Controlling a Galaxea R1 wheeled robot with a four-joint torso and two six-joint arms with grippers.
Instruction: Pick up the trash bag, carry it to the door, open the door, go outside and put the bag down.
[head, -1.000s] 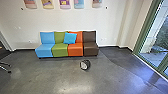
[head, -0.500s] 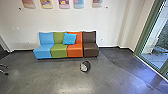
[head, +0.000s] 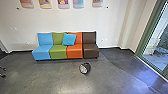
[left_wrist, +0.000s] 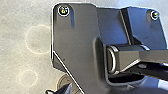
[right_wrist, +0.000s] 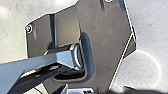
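In the head view a small, rounded black bag (head: 85, 68) with a whitish patch on its left side lies on the grey floor, in front of the orange and brown seats. A tall glass door or window panel (head: 156, 47) in a green frame (head: 148, 30) stands at the right, with paving outside. At the bottom of the left wrist view, a dark pointed part of my left gripper (left_wrist: 61, 90) shows; its state is unclear. The state of my right gripper cannot be made out either.
Joined blue, green, orange and brown seats (head: 90, 51) stand against the white wall, a blue cushion (head: 69, 39) on them. Part of a chair base (head: 2, 72) shows at the left edge. Posters (head: 63, 3) hang above the seats.
The head camera has moved a little closer, so the seats and the bag appear slightly lower and the seats slightly larger. The bag still lies at the same place on the floor.
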